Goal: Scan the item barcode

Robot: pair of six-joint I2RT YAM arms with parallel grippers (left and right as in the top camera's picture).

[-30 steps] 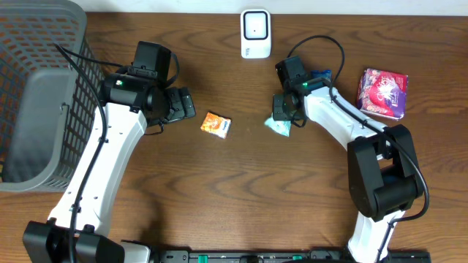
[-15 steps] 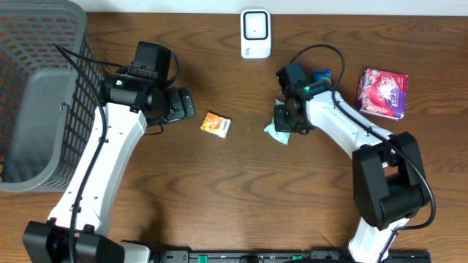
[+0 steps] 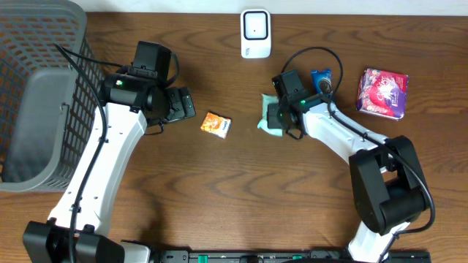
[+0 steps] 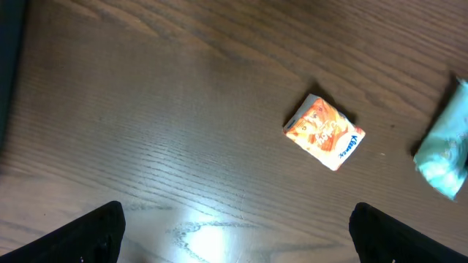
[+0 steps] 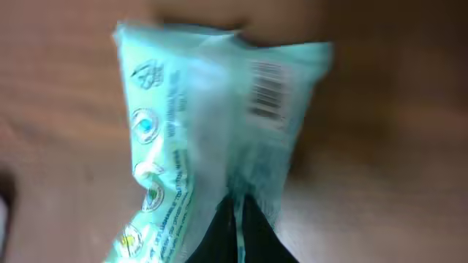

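Observation:
My right gripper (image 3: pixel 281 117) is shut on the edge of a mint-green packet (image 3: pixel 268 117), held above the table in front of the white scanner (image 3: pixel 255 33). In the right wrist view the packet (image 5: pixel 212 124) hangs blurred from the closed gripper (image 5: pixel 238 234), with its barcode (image 5: pixel 267 88) showing at the upper right. Left of the middle, my left gripper (image 3: pixel 183 104) stands open over bare wood. An orange packet (image 3: pixel 216 124) lies to its right. The left wrist view shows the orange packet (image 4: pixel 324 131), the mint packet (image 4: pixel 446 150) at the right edge, and the gripper's wide-apart fingertips (image 4: pixel 95 234).
A grey mesh basket (image 3: pixel 36 88) fills the far left. A red and purple packet (image 3: pixel 382 92) lies at the right. A small blue item (image 3: pixel 321 77) sits beside the right arm's cable.
My right gripper has carried the mint packet left and slightly toward the scanner, turning it on the way. The left arm has not moved.

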